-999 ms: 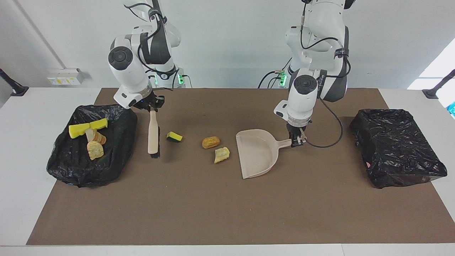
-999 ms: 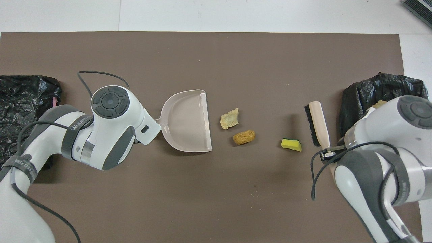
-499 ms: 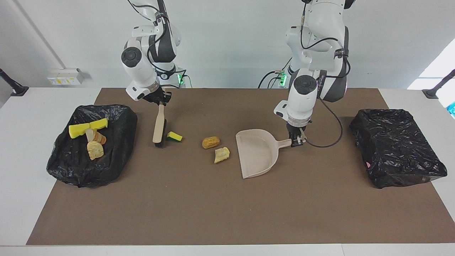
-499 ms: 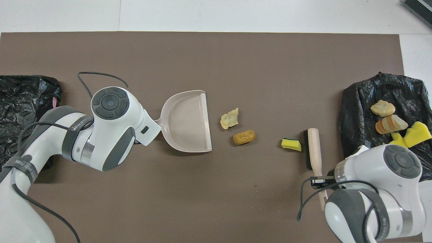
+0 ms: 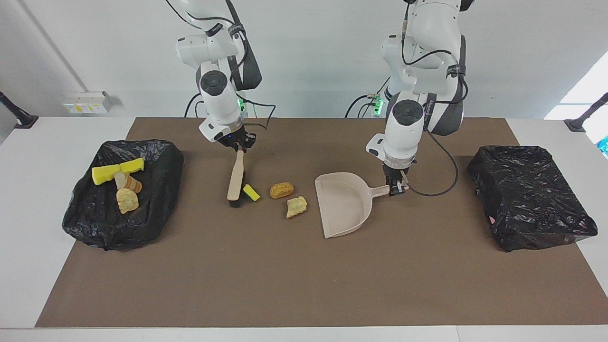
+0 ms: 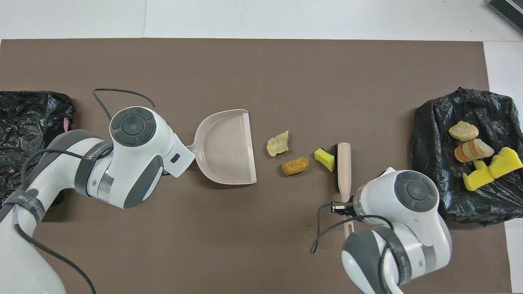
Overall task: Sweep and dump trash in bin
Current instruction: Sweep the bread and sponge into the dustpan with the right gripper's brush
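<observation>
My right gripper is shut on the handle of the beige brush. The brush's bristles touch a yellow-green sponge. Beside the sponge, toward the left arm's end, lie an orange chunk and a cream chunk. The beige dustpan rests on the mat with its mouth facing this trash. My left gripper is shut on its handle. In the overhead view the left wrist hides that grip.
A black-bagged bin at the right arm's end carries several yellow sponge pieces and bread-like chunks. Another black-bagged bin sits at the left arm's end. Everything stands on a brown mat.
My right arm has swept the brush toward the left arm's end, pushing the yellow-green sponge close to the orange chunk. The left arm and dustpan have not moved.
</observation>
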Motion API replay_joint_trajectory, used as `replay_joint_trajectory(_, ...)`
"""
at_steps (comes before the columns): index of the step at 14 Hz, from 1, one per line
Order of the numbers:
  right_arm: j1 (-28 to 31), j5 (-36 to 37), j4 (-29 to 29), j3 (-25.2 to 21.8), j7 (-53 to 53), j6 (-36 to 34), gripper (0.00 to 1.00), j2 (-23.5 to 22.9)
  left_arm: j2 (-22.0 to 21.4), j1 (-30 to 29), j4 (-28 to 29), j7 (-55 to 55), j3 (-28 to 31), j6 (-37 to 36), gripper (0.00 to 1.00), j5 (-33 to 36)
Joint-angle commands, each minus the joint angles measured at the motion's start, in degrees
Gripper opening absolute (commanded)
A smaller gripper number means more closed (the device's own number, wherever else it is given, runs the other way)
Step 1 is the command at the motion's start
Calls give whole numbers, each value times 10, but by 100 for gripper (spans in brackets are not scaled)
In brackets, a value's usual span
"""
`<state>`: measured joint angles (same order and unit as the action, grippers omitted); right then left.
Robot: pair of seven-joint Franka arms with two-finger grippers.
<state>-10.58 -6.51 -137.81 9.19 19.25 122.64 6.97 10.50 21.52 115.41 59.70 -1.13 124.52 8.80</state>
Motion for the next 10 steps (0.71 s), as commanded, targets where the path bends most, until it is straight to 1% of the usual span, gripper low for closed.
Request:
replay_joint_trajectory(1, -15, -13, 84, 2, 5, -8, 0, -72, -21, 1, 28, -10, 1, 16, 0, 11)
replay_joint_trajectory(3, -44, -12, 115, 2, 4, -8, 0, -95, -21, 1, 30, -10, 1, 16, 0, 11)
replay_joint_trajectory(4, -65, -13, 129, 2, 4, -4, 0, -111, -21, 1, 30, -10, 1, 16, 0, 11)
replay_joint_trajectory(7, -102, -20, 167, 5, 0, 5, 0, -160, -21, 1, 30, -10, 1, 13, 0, 11)
replay_joint_trajectory(10, -153, -81, 220, 7, -2, 8, 0, -196, -21, 1, 30, -33, 1, 13, 0, 11)
